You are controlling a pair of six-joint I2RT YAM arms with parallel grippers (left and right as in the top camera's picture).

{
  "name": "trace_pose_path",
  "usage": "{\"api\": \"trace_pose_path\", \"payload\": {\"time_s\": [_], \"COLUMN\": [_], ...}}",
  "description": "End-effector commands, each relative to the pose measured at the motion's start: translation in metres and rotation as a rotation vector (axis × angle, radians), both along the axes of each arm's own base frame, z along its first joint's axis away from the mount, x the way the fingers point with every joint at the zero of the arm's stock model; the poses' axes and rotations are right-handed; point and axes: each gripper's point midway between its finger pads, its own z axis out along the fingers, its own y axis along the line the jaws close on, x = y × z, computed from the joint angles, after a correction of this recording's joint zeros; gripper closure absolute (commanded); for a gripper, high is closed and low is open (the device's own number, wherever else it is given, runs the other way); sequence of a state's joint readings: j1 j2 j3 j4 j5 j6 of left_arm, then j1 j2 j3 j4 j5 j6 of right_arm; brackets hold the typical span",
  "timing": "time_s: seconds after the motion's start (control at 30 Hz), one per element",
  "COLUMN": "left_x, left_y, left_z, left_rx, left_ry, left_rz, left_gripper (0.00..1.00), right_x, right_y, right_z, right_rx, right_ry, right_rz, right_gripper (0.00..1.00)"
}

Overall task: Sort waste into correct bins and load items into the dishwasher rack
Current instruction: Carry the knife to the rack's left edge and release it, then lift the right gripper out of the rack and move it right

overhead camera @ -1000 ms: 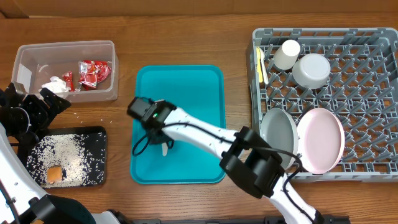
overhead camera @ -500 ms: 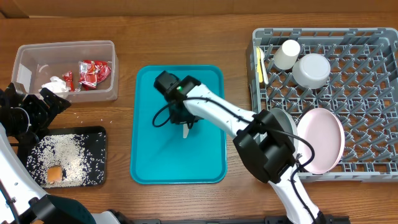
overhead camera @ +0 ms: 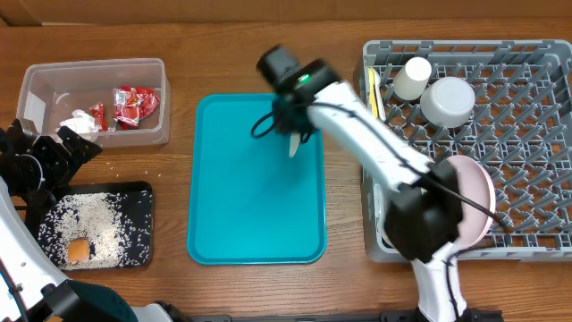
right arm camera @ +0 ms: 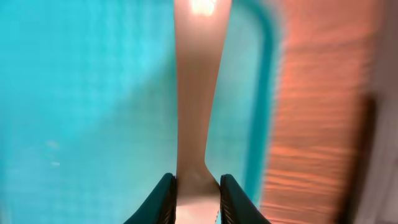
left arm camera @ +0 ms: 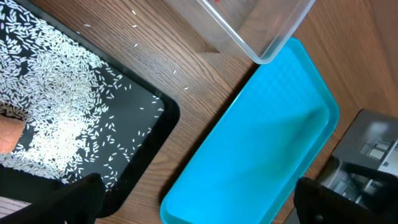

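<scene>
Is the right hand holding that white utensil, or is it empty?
Holding it. The right hand is shut on the white utensil; both fingers press its handle above the teal tray.

The right arm has glossy white tube links and bulky black joint housings, the largest off the right edge of the teal tray. A small green light glows on the black wrist block above the tray's far right corner, with a thin black cable looped beside it. The right gripper has smooth black fingers with rounded tips. The left arm, left of the tray, has a white link and angular black wrist housings. The left gripper is matte black and blunt.
</scene>
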State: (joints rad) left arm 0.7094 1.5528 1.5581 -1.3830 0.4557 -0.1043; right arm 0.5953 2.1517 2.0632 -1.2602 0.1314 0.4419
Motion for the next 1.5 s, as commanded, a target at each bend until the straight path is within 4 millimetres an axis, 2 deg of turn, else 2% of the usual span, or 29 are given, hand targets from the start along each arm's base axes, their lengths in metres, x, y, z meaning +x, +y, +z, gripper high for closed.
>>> {"api": "trace_pose_path", "payload": {"time_s": [0.0, 0.07, 0.17, 0.27, 0.43, 0.63, 0.87, 1.03, 1.1, 1.17, 1.23, 1.4, 1.47], "left_x": [0.0, 0.0, 0.0, 0.0, 0.0, 0.0, 0.0, 0.0, 0.0, 0.0, 0.0, 0.0, 0.0], "left_y": [0.001, 0.001, 0.001, 0.001, 0.001, 0.001, 0.001, 0.001, 0.001, 0.001, 0.001, 0.001, 0.001], "left_z": [0.001, 0.001, 0.001, 0.001, 0.001, 0.001, 0.001, 0.001, 0.001, 0.001, 0.001, 0.001, 0.001], "left_rx": [-0.001, -0.001, -0.001, -0.001, -0.001, -0.001, -0.001, -0.001, -0.001, -0.001, -0.001, -0.001, -0.001], "left_ry": [-0.001, -0.001, -0.002, -0.002, -0.002, -0.002, -0.002, -0.002, -0.002, -0.001, -0.002, -0.001, -0.001], "left_rz": [0.01, 0.01, 0.01, 0.01, 0.01, 0.009, 0.01, 0.01, 0.009, 0.009, 0.01, 0.01, 0.01], "left_gripper": [0.0, 0.0, 0.0, 0.0, 0.0, 0.0, 0.0, 0.0, 0.0, 0.0, 0.0, 0.0, 0.0], "right_x": [0.022, 0.029, 0.04, 0.051, 0.064, 0.071, 0.072, 0.072, 0.072, 0.072, 0.073, 0.072, 0.069], "right_y": [-0.043, -0.068, -0.105, -0.142, -0.174, -0.184, -0.183, -0.184, -0.184, -0.185, -0.185, -0.185, -0.186], "right_z": [0.078, 0.094, 0.104, 0.099, 0.082, 0.055, 0.025, 0.023, 0.022, 0.022, 0.023, 0.023, 0.027], "right_rx": [0.008, 0.004, -0.019, -0.064, -0.077, -0.035, -0.048, -0.049, -0.05, -0.054, -0.056, -0.056, -0.053], "right_ry": [-0.182, -0.215, -0.237, -0.225, -0.192, -0.126, -0.054, -0.049, -0.048, -0.049, -0.05, -0.046, -0.041], "right_rz": [-0.012, -0.028, -0.058, -0.065, -0.051, -0.02, -0.017, -0.018, -0.019, -0.021, -0.022, -0.023, -0.033], "right_gripper": [0.96, 0.96, 0.96, 0.96, 0.96, 0.94, 0.89, 0.77, 0.64, 0.57, 0.39, 0.35, 0.29]}}
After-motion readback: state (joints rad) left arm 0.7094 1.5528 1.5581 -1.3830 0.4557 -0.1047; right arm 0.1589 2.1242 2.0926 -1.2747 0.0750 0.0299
